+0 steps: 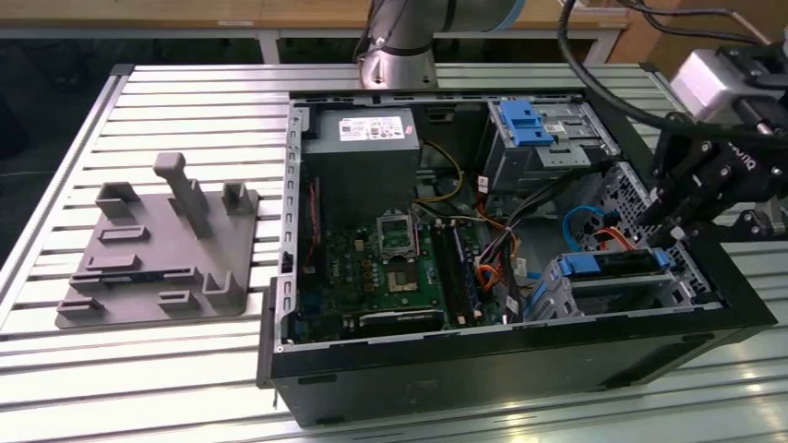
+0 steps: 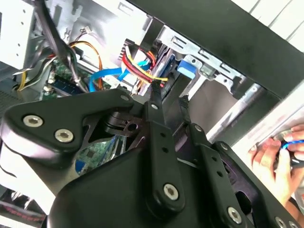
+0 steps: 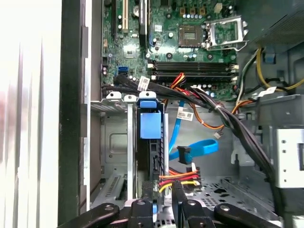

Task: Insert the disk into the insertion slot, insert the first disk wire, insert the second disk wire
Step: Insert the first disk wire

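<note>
While the open computer case (image 1: pixel 493 360) rested on the slatted counter (image 1: pixel 185 92), the disk (image 1: pixel 612 263) sat inside the insertion slot (image 1: pixel 640 293), in the case corner toward the exterior view's right. In the first wrist view the disk (image 3: pixel 150 126) appeared edge-on, its blue carrier framed by the grey sheet metal of the slot (image 3: pixel 116 137).

The gripper (image 1: pixel 665 240) hung just beside the exposed end of the disk. In both wrist views its tips (image 3: pixel 164 190) (image 2: pixel 169 97) stood at the end of a red-and-yellow wire bundle (image 3: pixel 183 176) that ran up to the disk. The jaws were a narrow gap apart; whether they pinched the bundle's plug could not be told.

A blue flat cable (image 3: pixel 197 149) lay loose near the bundle, apart from the disk.

On the exterior view's left, well apart from the case, a grey fixture plate (image 1: pixel 161 249) lay on the counter. A person's hand (image 2: pixel 275 161) (holding something blue) was visible outside the case wall in the second wrist view.
</note>
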Controlling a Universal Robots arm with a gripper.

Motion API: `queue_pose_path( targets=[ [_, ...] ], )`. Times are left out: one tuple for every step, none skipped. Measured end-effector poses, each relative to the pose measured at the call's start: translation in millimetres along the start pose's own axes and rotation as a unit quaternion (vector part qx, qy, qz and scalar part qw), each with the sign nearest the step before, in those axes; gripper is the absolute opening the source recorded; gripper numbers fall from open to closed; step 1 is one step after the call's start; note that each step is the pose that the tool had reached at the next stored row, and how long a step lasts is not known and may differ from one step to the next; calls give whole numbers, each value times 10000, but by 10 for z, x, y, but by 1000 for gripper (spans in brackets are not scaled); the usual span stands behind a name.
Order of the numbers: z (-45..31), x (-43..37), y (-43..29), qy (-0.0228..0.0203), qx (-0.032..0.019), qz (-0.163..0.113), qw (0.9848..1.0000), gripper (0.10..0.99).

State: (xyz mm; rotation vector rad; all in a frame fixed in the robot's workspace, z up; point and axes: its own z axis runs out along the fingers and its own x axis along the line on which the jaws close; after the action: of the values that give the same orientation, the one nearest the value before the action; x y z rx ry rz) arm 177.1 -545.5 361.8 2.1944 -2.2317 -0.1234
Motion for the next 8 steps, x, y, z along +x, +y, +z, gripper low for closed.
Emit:
queue_pose_path(
  targets=[
    [-44, -6, 3, 1, 0, 1, 10000, 302],
    [-89, -13, 6, 0, 0, 1, 10000, 302],
    [-133, -20, 9, 0, 0, 3, 10000, 302],
    [-178, -29, 12, 0, 0, 4, 10000, 302],
    [-223, -38, 14, 0, 0, 6, 10000, 302],
    [-267, -46, 17, 0, 0, 7, 10000, 302],
    [-296, -51, 19, 2, 1, 9, 10000, 302],
    [-304, -53, 20, 3, 1, 10, 10000, 302]
  ],
)
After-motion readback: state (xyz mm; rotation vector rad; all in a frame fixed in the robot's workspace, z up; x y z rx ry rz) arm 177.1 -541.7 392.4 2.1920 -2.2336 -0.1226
